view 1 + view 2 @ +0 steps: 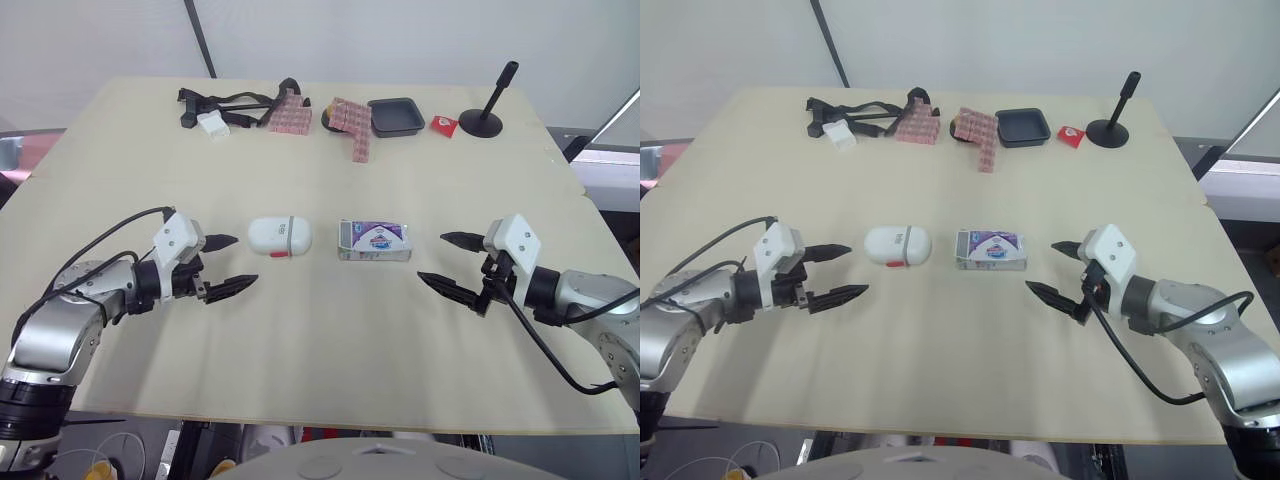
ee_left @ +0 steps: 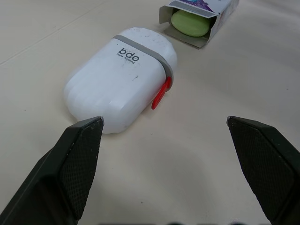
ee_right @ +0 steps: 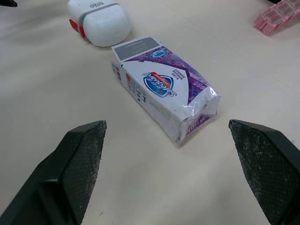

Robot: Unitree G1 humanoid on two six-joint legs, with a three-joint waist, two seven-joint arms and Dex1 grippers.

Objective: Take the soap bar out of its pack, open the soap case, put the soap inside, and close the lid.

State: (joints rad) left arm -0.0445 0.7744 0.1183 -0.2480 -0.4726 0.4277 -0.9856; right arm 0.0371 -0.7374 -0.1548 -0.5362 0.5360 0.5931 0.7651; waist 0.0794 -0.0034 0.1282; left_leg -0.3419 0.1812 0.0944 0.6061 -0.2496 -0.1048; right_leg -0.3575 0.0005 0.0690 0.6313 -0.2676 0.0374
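While left gripper [image 1: 245,260] and right gripper [image 1: 432,257] hover spread, unpacking seems pending: grip the pack [image 1: 374,241], opening at nine o'clock.

Most of soap bar [image 2: 190,23] inside pack [image 2: 224,11]

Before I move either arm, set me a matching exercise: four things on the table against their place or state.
Things:
1 soap case
2 soap pack
3 soap bar
4 black tray

Place or state:
A at the far edge of the table
B green, inside the pack
C shut, white with a red tab
D lying flat, end flap open

Pairs: 1-C, 2-D, 3-B, 4-A.
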